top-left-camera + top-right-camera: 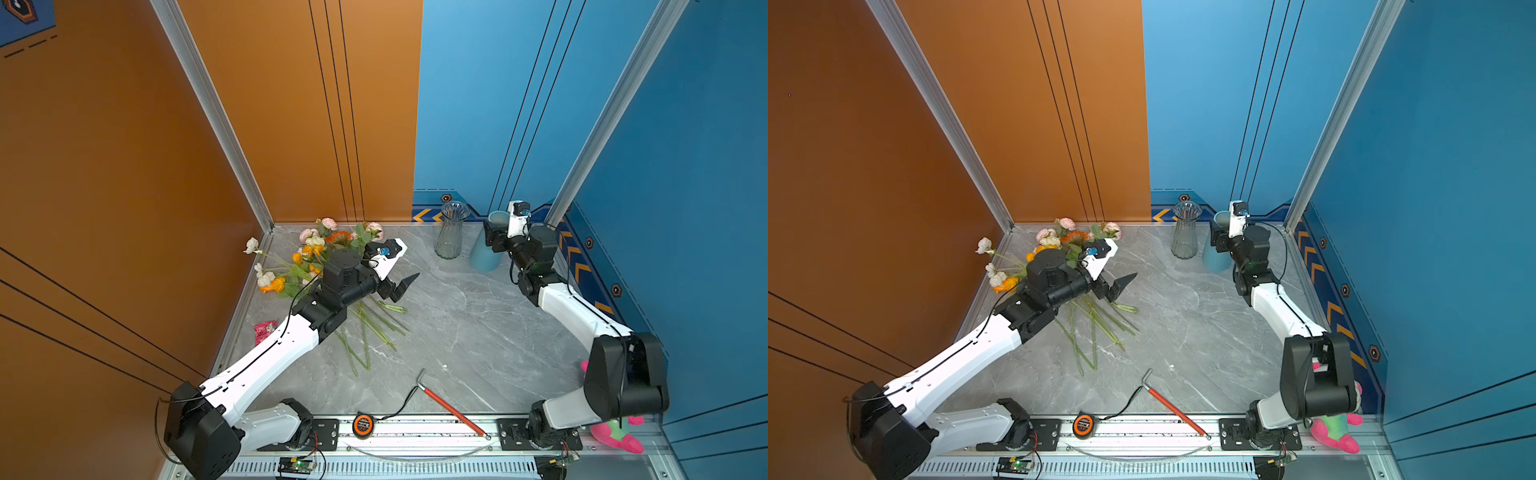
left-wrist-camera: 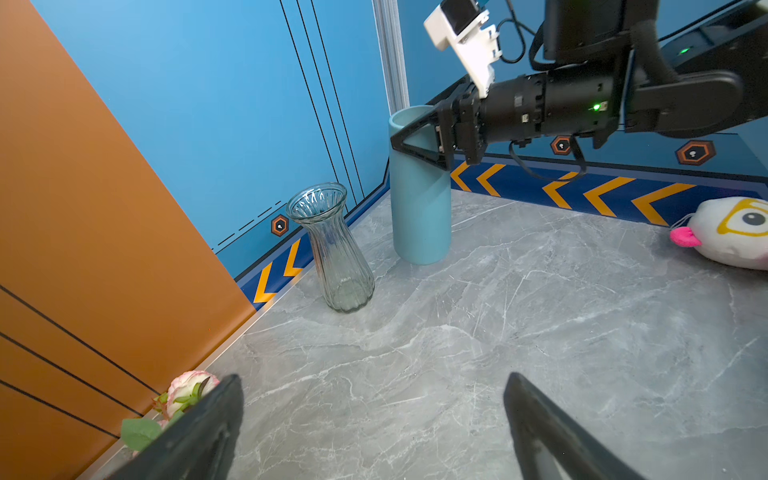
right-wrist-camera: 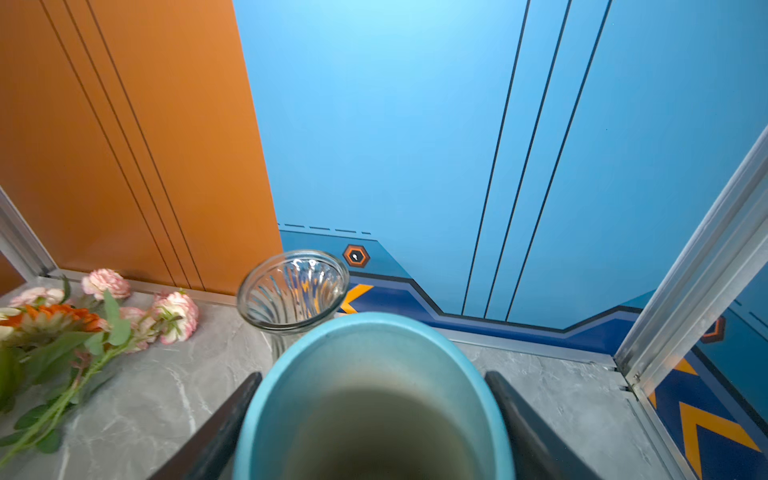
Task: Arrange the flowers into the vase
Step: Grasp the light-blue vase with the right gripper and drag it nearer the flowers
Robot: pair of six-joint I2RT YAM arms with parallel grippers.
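The flowers (image 1: 309, 250) lie heaped at the table's (image 1: 478, 332) far left corner, stems fanned toward the middle, none in a vase. The left fingers (image 1: 409, 279) hang spread wide and empty, just beside the stems. The right fingers (image 3: 226, 424) clasp the blue vase (image 2: 419, 216) near the far right corner, beside the glass vase (image 1: 449, 237). Moving the blue vase seems the step in hand: next the right fingers must set it down and let go.
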